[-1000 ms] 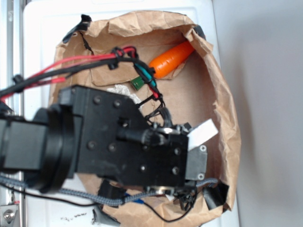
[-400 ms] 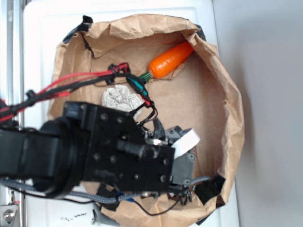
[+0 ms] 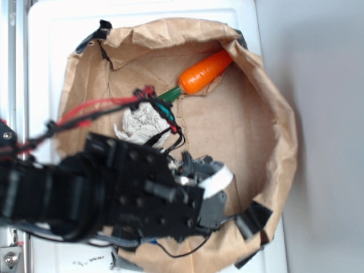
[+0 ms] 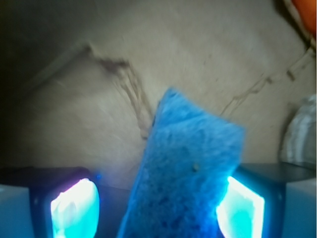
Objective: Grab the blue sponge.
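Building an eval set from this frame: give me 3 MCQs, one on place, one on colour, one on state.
1. Where does the sponge sit?
A. Between the gripper's fingers
B. Beside the carrot
C. Outside the bag

2. What colour is the carrot?
A. Blue
B. Orange
C. White

3. How does the sponge stand in the wrist view?
A. Lying flat and square to the view
B. Tilted, leaning right
C. Hidden under the paper wad

Key: 1 A, the wrist view shows it between the two fingers of the gripper. 2 B, it is bright orange against the brown bag. 3 B, its long edges slant up to the right; the paper wad lies apart.
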`<state>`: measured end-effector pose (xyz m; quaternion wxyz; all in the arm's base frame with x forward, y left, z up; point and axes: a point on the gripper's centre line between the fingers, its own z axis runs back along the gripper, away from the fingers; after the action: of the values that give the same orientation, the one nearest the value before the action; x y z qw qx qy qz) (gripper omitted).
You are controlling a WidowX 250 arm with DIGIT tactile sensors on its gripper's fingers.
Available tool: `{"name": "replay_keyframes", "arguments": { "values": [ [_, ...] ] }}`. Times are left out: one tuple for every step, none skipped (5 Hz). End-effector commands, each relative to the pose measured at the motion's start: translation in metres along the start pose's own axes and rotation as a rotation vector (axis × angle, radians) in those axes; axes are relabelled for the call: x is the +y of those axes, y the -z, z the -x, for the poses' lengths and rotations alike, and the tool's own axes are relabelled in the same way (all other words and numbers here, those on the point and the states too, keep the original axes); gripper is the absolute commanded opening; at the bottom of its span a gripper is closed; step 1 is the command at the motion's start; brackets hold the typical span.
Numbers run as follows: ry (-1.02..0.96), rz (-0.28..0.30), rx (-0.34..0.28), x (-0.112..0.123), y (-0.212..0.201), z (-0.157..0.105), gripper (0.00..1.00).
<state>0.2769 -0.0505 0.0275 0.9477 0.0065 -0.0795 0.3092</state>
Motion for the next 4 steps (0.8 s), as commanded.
{"name": "replay_keyframes", "arguments": {
  "values": [
    [-0.014,0.011,-0.043,-0.01,0.007,0.002,0.0],
    [0.005,0.035,-0.026,-0.013,-0.008,-0.005,0.0],
    [0.038,0.091,0.03,-0.014,-0.044,-0.022,0.0],
    [0.071,0.162,0.09,0.0,-0.077,-0.038,0.0]
  ]
}}
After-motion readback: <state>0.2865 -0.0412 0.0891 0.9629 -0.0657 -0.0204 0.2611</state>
